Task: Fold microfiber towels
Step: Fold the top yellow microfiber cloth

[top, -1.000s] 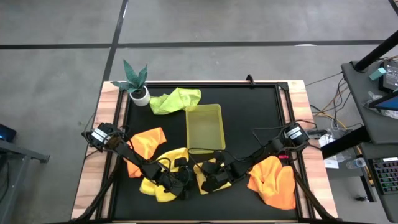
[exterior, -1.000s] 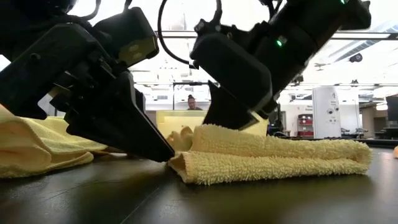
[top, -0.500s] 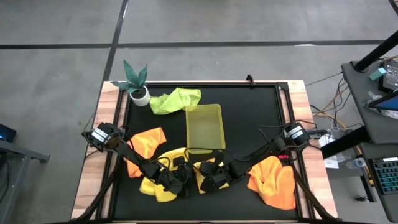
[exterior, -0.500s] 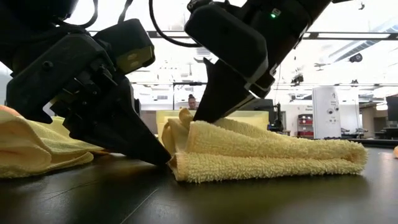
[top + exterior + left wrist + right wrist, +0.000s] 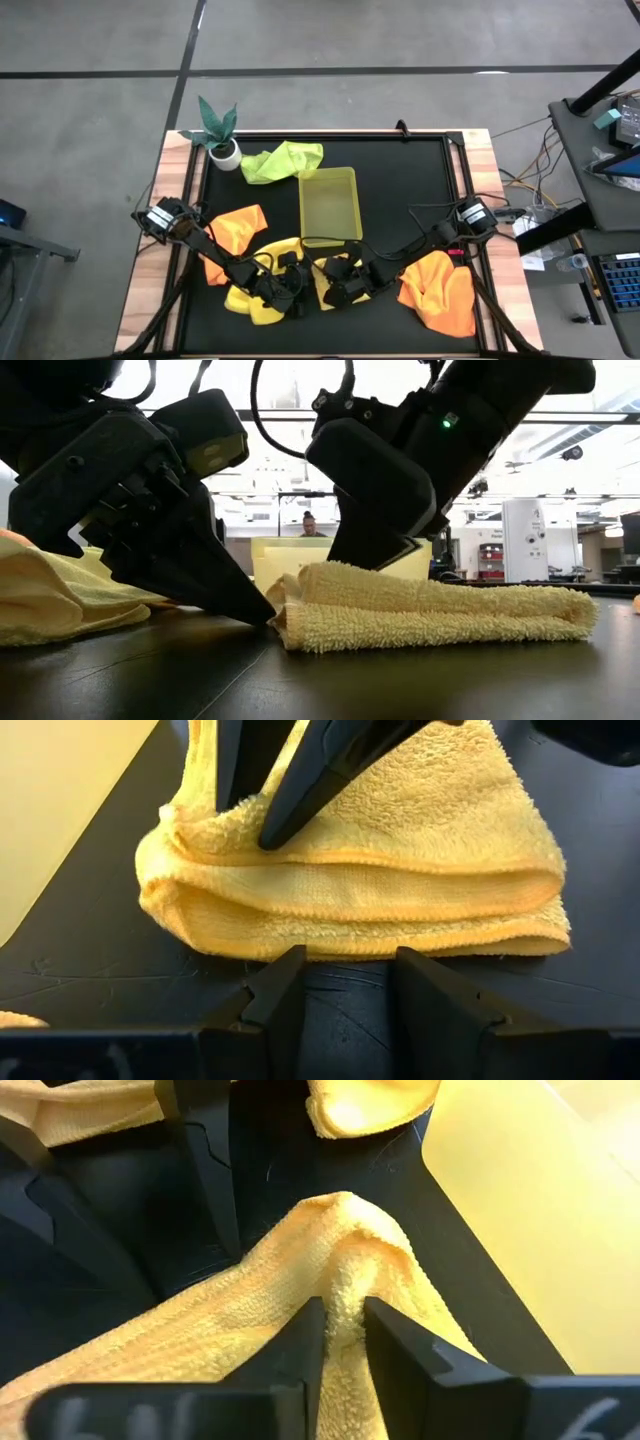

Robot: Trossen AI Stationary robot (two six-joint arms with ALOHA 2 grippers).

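A: We're looking across a black mat [image 5: 300, 680] into a bright lab. The folded yellow towel [image 5: 440, 622] is lying lengthwise between our grippers.

B: The right gripper [image 5: 340, 1335] is pinching a ridge of its top layer; the left gripper [image 5: 345, 982] is standing parted just beside its long edge (no writing readable).

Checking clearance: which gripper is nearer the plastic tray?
Right. The right gripper sits just below the tray's near edge, pinching the folded pale yellow towel. The left gripper is farther left, beside that towel.
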